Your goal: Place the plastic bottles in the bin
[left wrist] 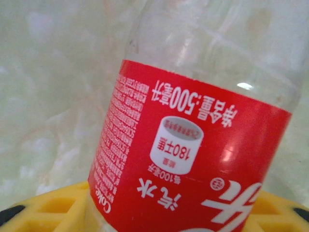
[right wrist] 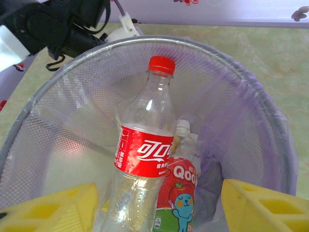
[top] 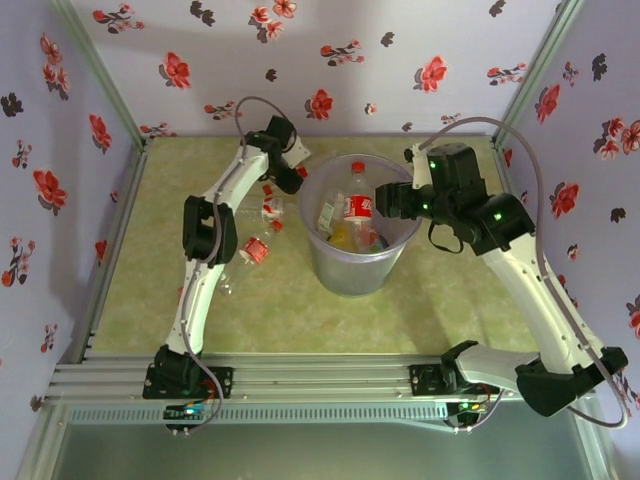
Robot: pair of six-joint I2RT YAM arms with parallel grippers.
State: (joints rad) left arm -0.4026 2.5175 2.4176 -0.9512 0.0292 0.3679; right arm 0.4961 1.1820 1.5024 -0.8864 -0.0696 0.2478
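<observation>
Now R gripper (right wrist: 159,193) fingers (right wrist: 48,208) are standing wide apart, released, either side of a red-cap bottle (right wrist: 145,154) that is standing inside the bin (right wrist: 251,111) w/ other bottles. L gripper (left wrist: 178,212) fingers (left wrist: 48,205) are flanking a red-label bottle (left wrist: 193,159); clenched or not, cannot tell. Loose bottles (top: 255,250) are lying on the table (top: 300,300), left of bin.

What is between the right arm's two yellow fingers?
In the right wrist view, a clear plastic bottle with red cap and label and a smaller Qoo-labelled bottle stand between the yellow fingers, inside the translucent round bin.
</observation>
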